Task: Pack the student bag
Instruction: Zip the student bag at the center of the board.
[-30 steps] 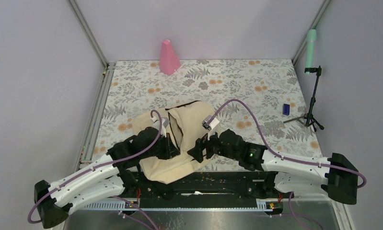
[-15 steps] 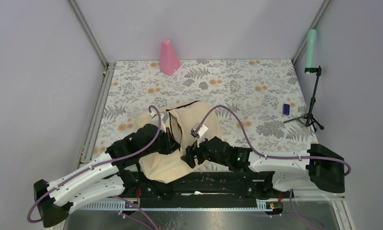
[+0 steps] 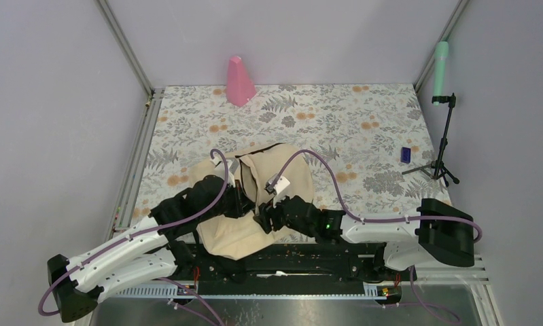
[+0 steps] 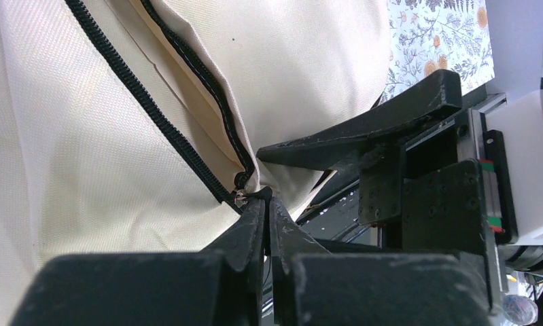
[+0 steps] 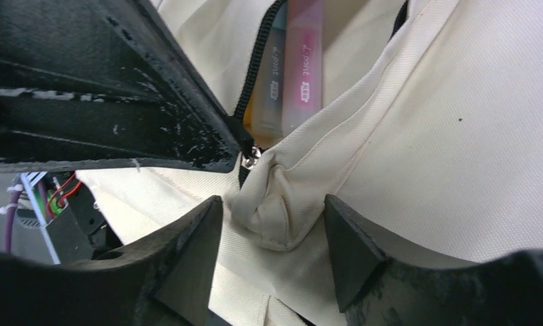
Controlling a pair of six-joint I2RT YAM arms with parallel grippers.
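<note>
The beige student bag [image 3: 272, 170] lies on the floral table near the arms, its black zipper [image 4: 153, 115] partly open. My left gripper [image 4: 265, 198] is shut on the zipper pull [image 5: 253, 157] at the zipper's end. My right gripper [image 5: 272, 210] is open, its jaws on either side of a bunched fold of bag fabric [image 5: 276, 207] just below that pull. Through the gap in the zipper a pink flat item [image 5: 304, 68] and a grey one [image 5: 275, 81] show inside. In the top view both grippers meet at the bag's near side, left [image 3: 244, 204] and right [image 3: 263, 219].
A pink cone [image 3: 240, 81] stands at the table's far edge. A small blue object [image 3: 405, 154] lies at the right, beside a black tripod [image 3: 445, 146] carrying a green cylinder [image 3: 441, 61]. The arms' black base rail [image 3: 302, 261] runs along the near edge.
My right arm has swung left and come up to the bag's zipper end, its jaws narrowing around the fabric fold. The left gripper has stayed shut and moved up a little.
</note>
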